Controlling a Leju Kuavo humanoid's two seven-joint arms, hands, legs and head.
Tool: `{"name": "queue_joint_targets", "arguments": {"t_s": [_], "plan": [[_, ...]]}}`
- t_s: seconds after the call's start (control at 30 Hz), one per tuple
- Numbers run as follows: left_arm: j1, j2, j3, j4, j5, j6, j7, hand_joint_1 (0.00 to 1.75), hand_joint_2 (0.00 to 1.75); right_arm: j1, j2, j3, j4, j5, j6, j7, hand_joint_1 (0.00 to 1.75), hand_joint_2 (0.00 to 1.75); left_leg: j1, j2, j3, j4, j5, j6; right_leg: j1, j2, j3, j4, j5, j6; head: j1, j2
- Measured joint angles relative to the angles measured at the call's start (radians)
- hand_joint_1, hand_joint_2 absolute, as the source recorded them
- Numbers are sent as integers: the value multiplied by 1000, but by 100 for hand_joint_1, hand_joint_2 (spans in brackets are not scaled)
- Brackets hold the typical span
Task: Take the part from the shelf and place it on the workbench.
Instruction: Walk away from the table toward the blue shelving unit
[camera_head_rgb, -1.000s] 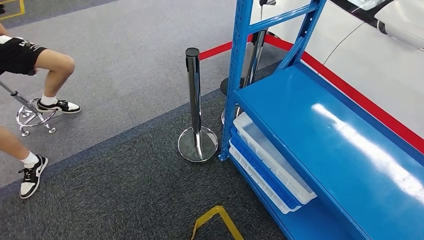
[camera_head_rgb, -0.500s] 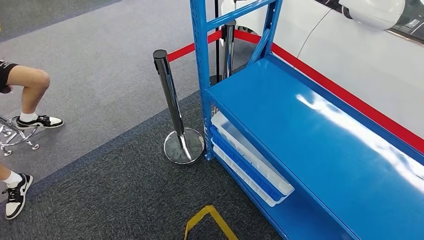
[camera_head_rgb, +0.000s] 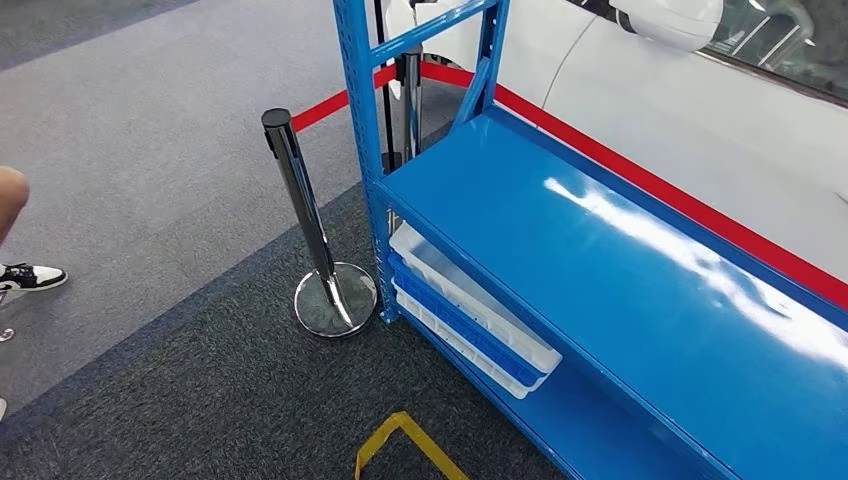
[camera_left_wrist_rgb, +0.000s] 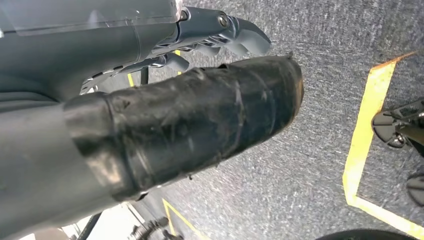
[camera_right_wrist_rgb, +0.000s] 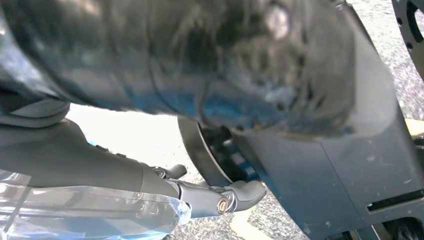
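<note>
Dark grey carpet (camera_head_rgb: 200, 400) with a corner of yellow tape (camera_head_rgb: 400, 440) runs up to a blue steel shelf (camera_head_rgb: 620, 260). Its lower level carries stacked white and blue trays (camera_head_rgb: 470, 320). A chrome stanchion (camera_head_rgb: 305, 220) stands at the shelf's corner post, with a red belt (camera_head_rgb: 660, 185) and a white car (camera_head_rgb: 640, 90) behind. A person's shoe (camera_head_rgb: 30, 277) sits at the left edge of the view.

Both arms appear to hang at the robot's sides, since each wrist camera looks down at carpet. That would fit walking or turning rather than reaching.

The left hand (camera_left_wrist_rgb: 150, 100) has its dark fingers (camera_left_wrist_rgb: 240, 37) loosely extended and apart from the tape-wrapped thumb. Nothing lies between them, and only carpet and a yellow floor line lie beyond the fingertips.

The right hand (camera_right_wrist_rgb: 100, 160) looks the same. Its fingers (camera_right_wrist_rgb: 240, 192) are stretched out away from the thumb, gripping nothing and touching nothing.

I cannot tell where the part is. Neither of the 2 hands carries it, and the trays, well ahead of the fingers, hide their contents.

Bare hands beside the shelf would suit either coming to fetch the part or standing here after it has gone to the counter.
</note>
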Motion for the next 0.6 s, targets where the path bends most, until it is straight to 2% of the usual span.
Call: {"name": "queue_joint_targets", "arguments": {"t_s": [0.03, 0.07, 0.1, 0.17, 0.2, 0.23, 0.3, 0.33, 0.4, 0.47, 0.5, 0.53, 0.57, 0.6], "plan": [[1, -1, -1, 0, -1, 0, 0, 0, 0, -1, 0, 0, 1, 0, 0, 0, 0, 0, 1, 10, 0, 1, -1, -2, -3, -2, -9, 29, -6, 7, 0, 0], [1, -2, -2, 0, -2, 0, 1, 0, 0, 0, -1, 0, 3, 0, 0, 0, 0, 0, 3, 20, 0, 4, -3, -4, -7, -4, -1, 22, 7, 13, 1, 0], [0, -3, -2, 0, -2, 0, 1, 0, 0, 2, -1, 0, 5, 0, 0, 1, 0, 0, 6, 29, 0, 9, -7, -9, -11, -11, 25, -21, 37, 21, 0, 0], [0, -2, -4, 0, -3, 1, 2, 0, 0, 7, 0, 0, 10, 0, 0, 1, 0, 0, 9, 43, -4, 29, -17, -24, -17, -44, 89, -149, 92, 33, 4, 0], [1, -1, -4, 0, -4, 1, 3, 0, 0, 9, 2, 0, 10, 0, 1, 0, 0, 0, 7, 49, -8, 38, -22, -31, -17, -57, 107, -192, 105, 28, 8, 0], [0, 1, -5, 1, -4, 2, 5, 0, 0, 9, 7, 0, 10, 0, 2, 0, 0, 0, 4, 55, -12, 46, -25, -37, -15, -63, 112, -211, 106, 18, 9, 0], [-2, 1, -6, 1, -4, 3, 7, 0, 0, 8, 15, 0, 10, 0, 4, -2, 0, 0, 1, 70, -13, 51, -27, -43, -12, -49, 107, -210, 106, -9, 6, 0], [-3, 1, -7, 1, -4, 3, 8, 0, 0, 8, 18, 0, 10, 0, 4, -2, 0, 0, 3, 69, -13, 55, -31, -46, -13, -41, 106, -210, 108, -18, 4, 0], [-5, 1, -7, 1, -5, 3, 10, 0, 0, 6, 20, 0, 10, -1, 5, -4, 0, 0, 8, 37, -30, 99, -65, -55, -16, -26, 104, -211, 113, -31, 1, 0], [-4, 0, -8, 1, -5, 3, 11, 0, 0, 4, 22, 0, 11, -1, 5, -4, 0, 0, 10, -5, -86, 218, -131, -60, -16, -10, 100, -212, 118, -40, -1, 0], [-2, 0, -8, 1, -5, 3, 12, 0, 0, 4, 23, 0, 11, -1, 6, -4, 0, 0, 9, -13, -119, 284, -156, -61, -14, 0, 97, -211, 120, -43, -2, 0], [-1, 0, -9, 1, -6, 4, 13, 0, 0, 3, 24, 0, 11, 0, 6, -5, 0, 0, 9, -17, -141, 329, -166, -59, -13, 10, 95, -211, 121, -44, -2, 0], [0, 0, -10, 1, -7, 4, 14, 0, 0, 3, 25, 0, 11, 0, 6, -6, 0, 0, 8, -19, -147, 337, -156, -56, -11, 22, 94, -211, 122, -45, -2, 0], [1, 0, -10, 1, -7, 4, 15, 0, 0, 3, 26, 0, 11, 1, 7, -7, 0, 0, 7, -23, -133, 307, -128, -50, -10, 33, 95, -211, 123, -45, -2, 0]]}}
